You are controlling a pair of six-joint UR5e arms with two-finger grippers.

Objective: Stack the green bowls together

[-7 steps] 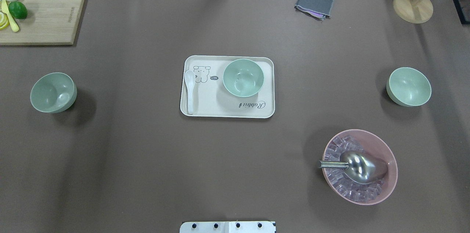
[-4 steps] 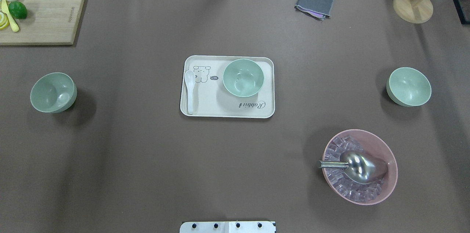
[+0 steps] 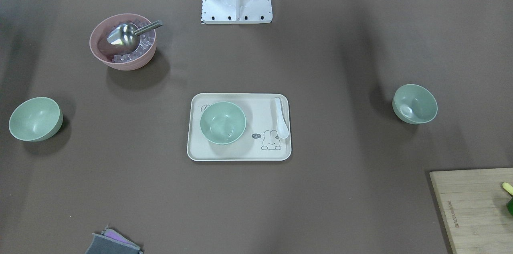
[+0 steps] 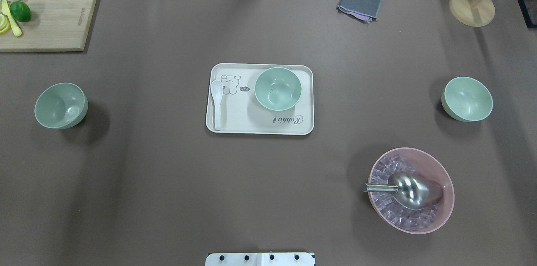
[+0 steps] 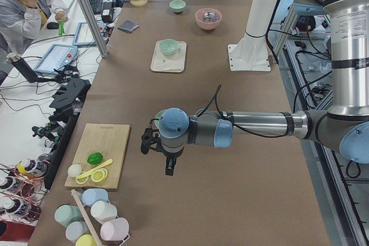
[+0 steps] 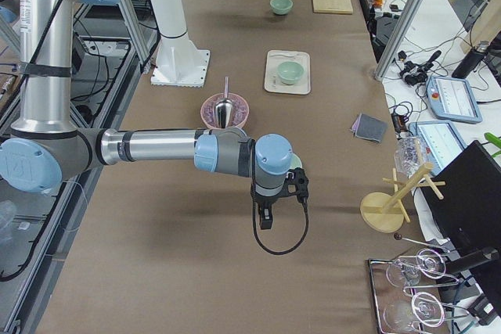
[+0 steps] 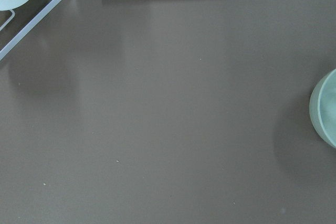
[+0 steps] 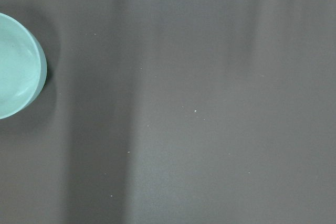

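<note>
Three pale green bowls stand apart and upright. One green bowl (image 4: 61, 105) is at the table's left. One green bowl (image 4: 277, 89) sits on the cream tray (image 4: 260, 125) at the centre. One green bowl (image 4: 467, 99) is at the right. In the exterior left view my left gripper (image 5: 169, 170) hangs over the table beside the left bowl (image 5: 157, 120). In the exterior right view my right gripper (image 6: 264, 220) hangs beside the right bowl (image 6: 297, 162). I cannot tell whether either is open or shut. Each wrist view shows a bowl's edge (image 7: 326, 109) (image 8: 16, 72).
A pink bowl (image 4: 419, 215) with ice cubes and a metal scoop (image 4: 413, 190) stands at the front right. A white spoon (image 4: 217, 100) lies on the tray. A cutting board (image 4: 54, 18) with fruit, a grey cloth (image 4: 360, 1) and a wooden stand (image 4: 472, 8) line the far edge.
</note>
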